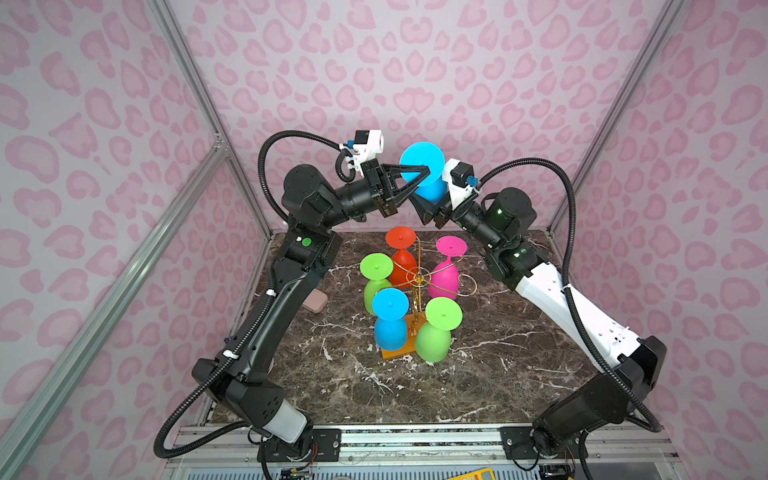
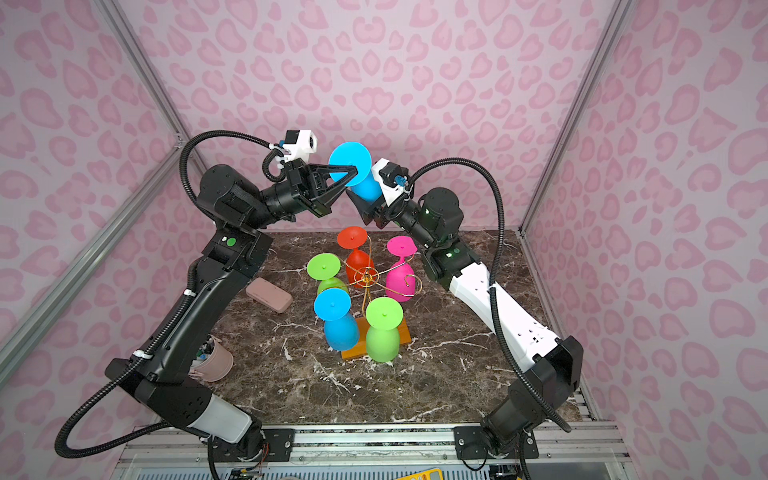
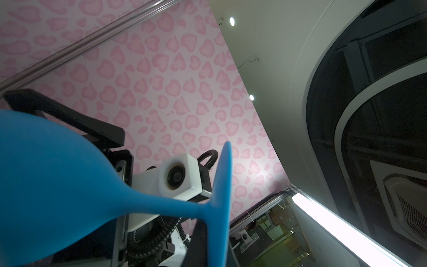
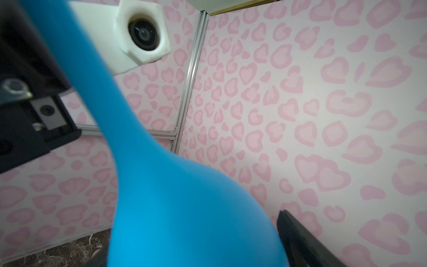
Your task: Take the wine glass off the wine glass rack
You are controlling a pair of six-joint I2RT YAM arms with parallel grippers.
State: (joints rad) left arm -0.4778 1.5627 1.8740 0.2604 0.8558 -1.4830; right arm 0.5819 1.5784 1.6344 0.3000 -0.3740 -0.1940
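lifting looks done: wine glass [image 1: 424,153], upper centre, off the wine glass rack [image 1: 417,277], stem pinched in left hand [image 1: 427,170]; right hand [image 1: 432,197] at bowl, grip unclear.

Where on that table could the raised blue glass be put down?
Bare: the table front, between rack and rail, and the right side between rack and white arm. Crowded: under the hanging glasses, and left by the case and cup.
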